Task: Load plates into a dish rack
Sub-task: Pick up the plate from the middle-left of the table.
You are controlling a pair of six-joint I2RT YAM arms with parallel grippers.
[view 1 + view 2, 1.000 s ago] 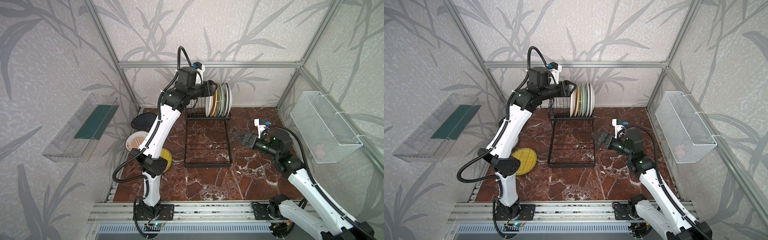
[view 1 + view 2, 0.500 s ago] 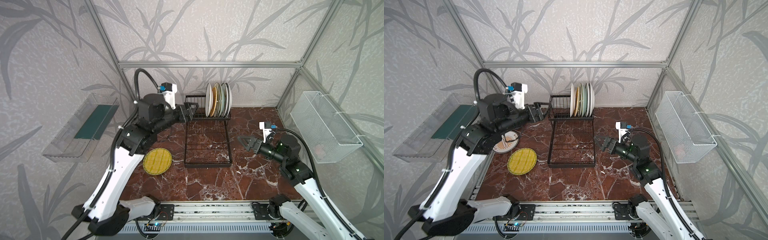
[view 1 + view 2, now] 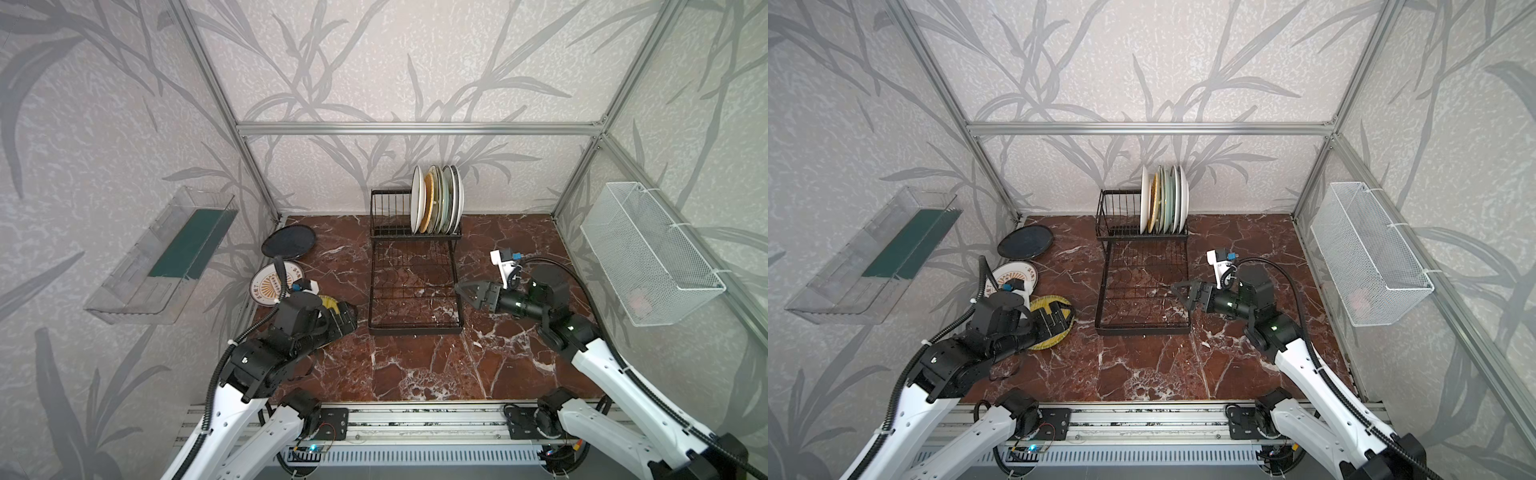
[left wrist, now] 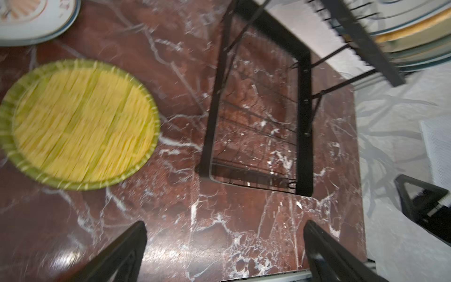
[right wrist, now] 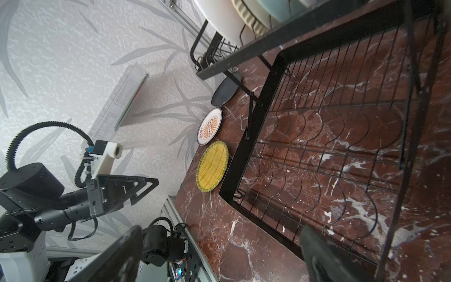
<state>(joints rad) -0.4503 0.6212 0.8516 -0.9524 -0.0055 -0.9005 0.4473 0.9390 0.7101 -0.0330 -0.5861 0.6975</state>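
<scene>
A red marble table [image 3: 415, 365] sits inside leaf-papered walls [image 3: 415, 62]. The rack [image 3: 415, 331] stands at the back middle, and several plates [image 3: 436, 199] stand on edge in its raised slots. Left of it, flat on the table, lie a black plate [image 3: 289, 242], a sunburst plate [image 3: 266, 284] and a yellow plate [image 4: 80, 124]. The left gripper [image 4: 224, 224] hangs over the yellow plate, jaws spread and holding nothing. The right gripper [image 5: 220, 229] is spread too and points at the rack's right side. A clear bin [image 3: 124, 291] on the left wall holds a green sheet [image 3: 187, 245]. A mesh basket [image 3: 648, 232] on the right wall holds a blurred pinkish thing [image 3: 638, 300].

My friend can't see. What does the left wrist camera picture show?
A yellow woven plate lies flat on the red marble table, beside the black dish rack. The left claw is open and empty.
</scene>
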